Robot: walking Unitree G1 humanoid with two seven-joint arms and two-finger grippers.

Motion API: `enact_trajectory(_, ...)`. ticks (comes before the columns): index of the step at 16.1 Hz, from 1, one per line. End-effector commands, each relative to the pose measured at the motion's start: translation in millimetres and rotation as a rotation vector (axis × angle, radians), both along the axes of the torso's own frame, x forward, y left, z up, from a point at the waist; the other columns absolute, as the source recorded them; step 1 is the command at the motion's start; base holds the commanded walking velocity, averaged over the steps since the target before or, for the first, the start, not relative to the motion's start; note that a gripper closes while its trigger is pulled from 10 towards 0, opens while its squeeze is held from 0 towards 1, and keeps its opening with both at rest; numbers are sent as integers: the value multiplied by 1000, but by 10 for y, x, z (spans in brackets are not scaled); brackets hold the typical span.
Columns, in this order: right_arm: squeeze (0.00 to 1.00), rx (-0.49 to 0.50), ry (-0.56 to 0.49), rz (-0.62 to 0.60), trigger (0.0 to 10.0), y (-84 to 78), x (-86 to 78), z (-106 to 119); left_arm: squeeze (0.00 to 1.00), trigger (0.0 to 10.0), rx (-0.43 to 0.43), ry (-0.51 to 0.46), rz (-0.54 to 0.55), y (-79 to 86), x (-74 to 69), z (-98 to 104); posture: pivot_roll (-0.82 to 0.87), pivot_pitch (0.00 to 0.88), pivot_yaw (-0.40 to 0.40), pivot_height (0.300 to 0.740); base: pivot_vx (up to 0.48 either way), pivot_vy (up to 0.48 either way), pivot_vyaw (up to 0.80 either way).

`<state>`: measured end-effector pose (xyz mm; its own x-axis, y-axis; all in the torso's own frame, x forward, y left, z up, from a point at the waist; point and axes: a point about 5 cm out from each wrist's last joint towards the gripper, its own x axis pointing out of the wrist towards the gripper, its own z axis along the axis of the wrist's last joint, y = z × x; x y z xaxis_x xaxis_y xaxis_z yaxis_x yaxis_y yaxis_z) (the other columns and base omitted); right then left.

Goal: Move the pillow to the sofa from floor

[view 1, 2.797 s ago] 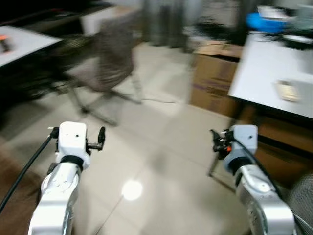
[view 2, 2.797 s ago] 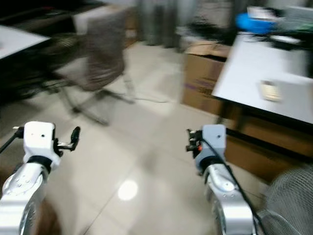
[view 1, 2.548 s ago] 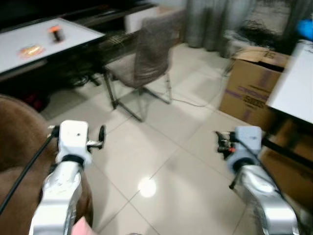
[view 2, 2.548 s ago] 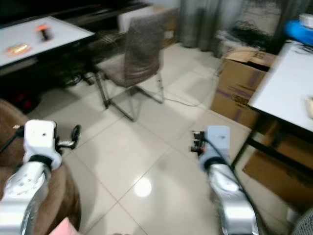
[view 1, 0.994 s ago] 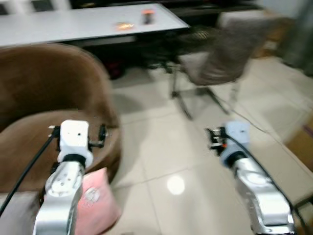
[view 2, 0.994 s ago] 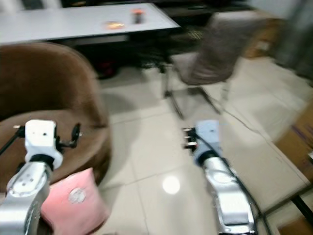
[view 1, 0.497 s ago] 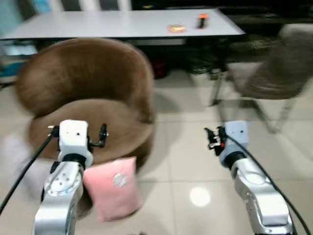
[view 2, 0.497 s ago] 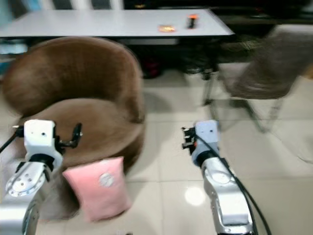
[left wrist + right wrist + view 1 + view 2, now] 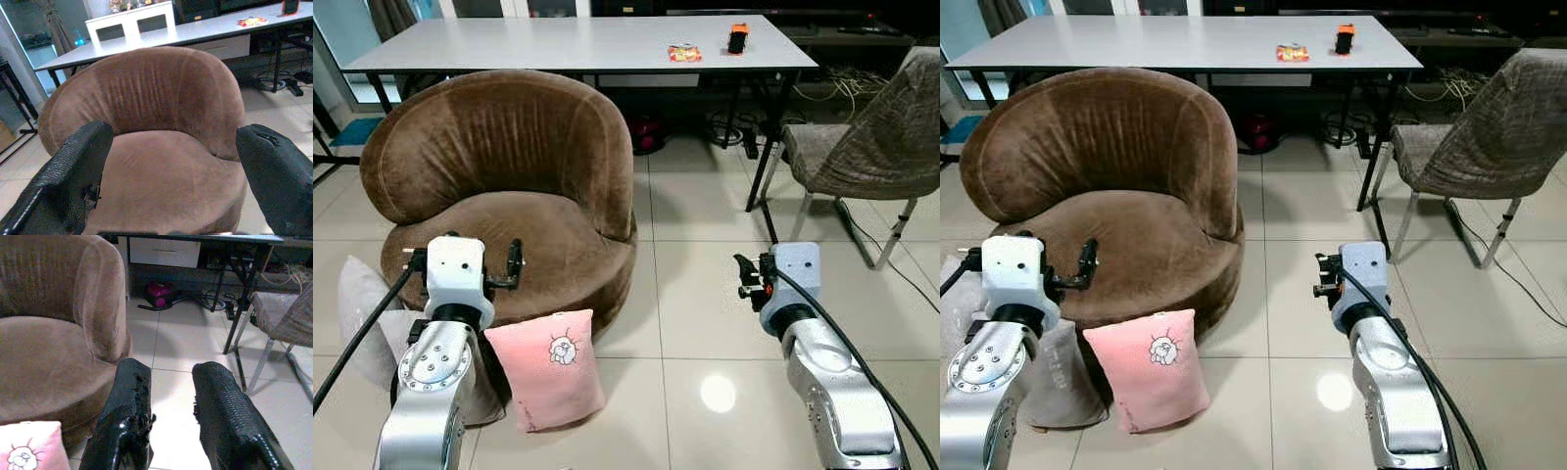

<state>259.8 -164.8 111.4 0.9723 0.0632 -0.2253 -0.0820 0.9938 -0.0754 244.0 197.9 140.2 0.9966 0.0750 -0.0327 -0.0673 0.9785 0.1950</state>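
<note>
We face a round brown velvet tub sofa (image 9: 504,186) at the centre left of the head view, its seat bare. A square pink pillow with a small cartoon face (image 9: 548,367) stands on the pale tiled floor (image 9: 705,323) in the lower left of the frame, leaning against the sofa's front base. Just beside it, at the lower left edge, a grey pillow (image 9: 367,318) slumps on the floor, partly hidden behind our left arm.

Our left gripper (image 9: 176,161) is raised in the lower left of the head view, above the pink pillow and in front of the sofa seat. Its two black fingers (image 9: 73,171) are spread wide apart and hold nothing. Our right gripper (image 9: 168,401) hangs over bare floor in the lower right, well apart from the pillow. Its fingers (image 9: 129,401) stand a narrow gap apart, released and empty.

Across the top of the frame runs a long white table on black legs (image 9: 509,44), carrying a small orange packet (image 9: 684,53) and an orange-and-black object (image 9: 737,37). A grey fabric chair on metal legs (image 9: 871,157) stands at the upper right.
</note>
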Motion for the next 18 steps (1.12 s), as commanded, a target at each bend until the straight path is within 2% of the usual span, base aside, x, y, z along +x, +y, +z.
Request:
enact_trajectory(1,0,8,-10,24,10000,47,21,23,0,10000,-9,-21,-26,-36,12,48,-168,0,30,740,401,0,800)
enact_trajectory(6,0,-4,-13,16,10000,29,62,29,0,10000,-11,-15,-24,-39,19,26,-174,0,36,740,407,0,800)
enact_trajectory(8,0,17,-4,-40,10000,-16,69,3,0,10000,-9,-15,-22,-30,27,22,-173,0,37,740,407,0,0)
enact_trajectory(11,0,7,-4,-41,10000,-22,75,0,0,10000,-4,-13,-24,-31,34,18,-176,0,39,740,406,0,0)
enact_trajectory(14,0,-39,-7,16,10000,19,78,2,0,10000,-2,-12,-27,-40,43,9,-180,0,37,740,387,0,0)
enact_trajectory(18,0,-25,3,101,10000,29,68,6,0,10000,-23,-13,-20,-61,43,-17,-184,0,36,740,255,0,800)
